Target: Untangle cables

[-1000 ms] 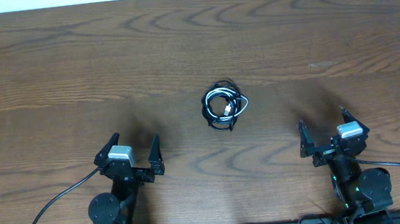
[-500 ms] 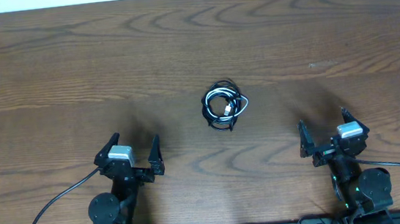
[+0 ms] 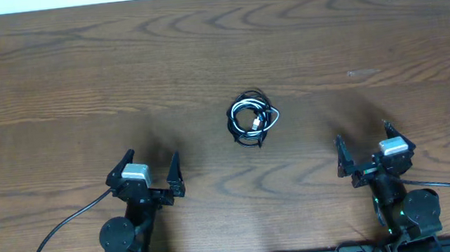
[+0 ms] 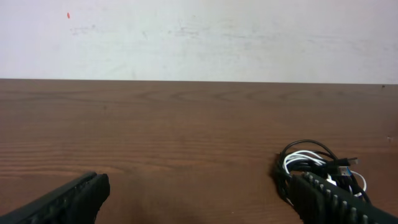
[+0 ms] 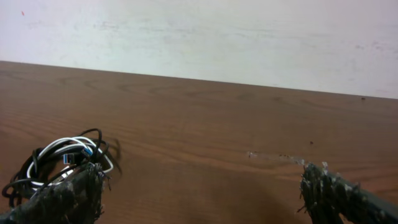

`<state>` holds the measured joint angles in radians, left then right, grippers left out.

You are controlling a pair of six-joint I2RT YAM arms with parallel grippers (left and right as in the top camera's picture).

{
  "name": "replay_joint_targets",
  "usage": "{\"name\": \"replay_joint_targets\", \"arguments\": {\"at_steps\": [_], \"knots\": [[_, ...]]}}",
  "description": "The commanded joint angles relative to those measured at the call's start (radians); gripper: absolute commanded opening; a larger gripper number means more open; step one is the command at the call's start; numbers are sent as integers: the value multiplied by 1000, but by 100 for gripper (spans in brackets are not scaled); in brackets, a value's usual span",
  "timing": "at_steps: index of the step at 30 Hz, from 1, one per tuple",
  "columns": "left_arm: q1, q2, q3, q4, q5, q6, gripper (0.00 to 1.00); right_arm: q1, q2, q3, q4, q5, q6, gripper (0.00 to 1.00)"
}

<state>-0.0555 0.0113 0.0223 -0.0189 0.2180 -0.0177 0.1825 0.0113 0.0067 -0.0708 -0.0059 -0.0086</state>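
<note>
The cables (image 3: pixel 253 121), a tight coil with no clear long axis, lie on the table (image 3: pixel 79 74) ahead of and between my left gripper (image 3: pixel 153 166) and right gripper (image 3: pixel 365 144), both spread apart, empty and about equally near.

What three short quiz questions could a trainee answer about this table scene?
1. True or false: the left gripper holds the cables.
2. The cables lie: A) spread out in straight lines, B) in one tangled bundle, C) hanging over the edge of the table.
3. Fill in: most cables are black, but one is ____.
Key: 1 false; 2 B; 3 white.
</note>
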Motion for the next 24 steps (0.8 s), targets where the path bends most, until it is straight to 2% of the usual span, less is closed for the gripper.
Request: {"name": "replay_joint_targets", "arguments": {"at_steps": [1, 8, 15, 24], "knots": [[-3, -5, -18, -32, -2, 18, 98, -1, -5, -1, -5, -4, -8, 99], [-3, -5, -18, -17, -2, 18, 98, -1, -5, -1, -5, -5, -7, 99], [-3, -5, 12, 102, 10, -9, 98, -1, -5, -1, -5, -5, -8, 99], [-3, 9, 270, -75, 105, -86, 98, -1, -5, -1, -5, -5, -7, 99]]}}
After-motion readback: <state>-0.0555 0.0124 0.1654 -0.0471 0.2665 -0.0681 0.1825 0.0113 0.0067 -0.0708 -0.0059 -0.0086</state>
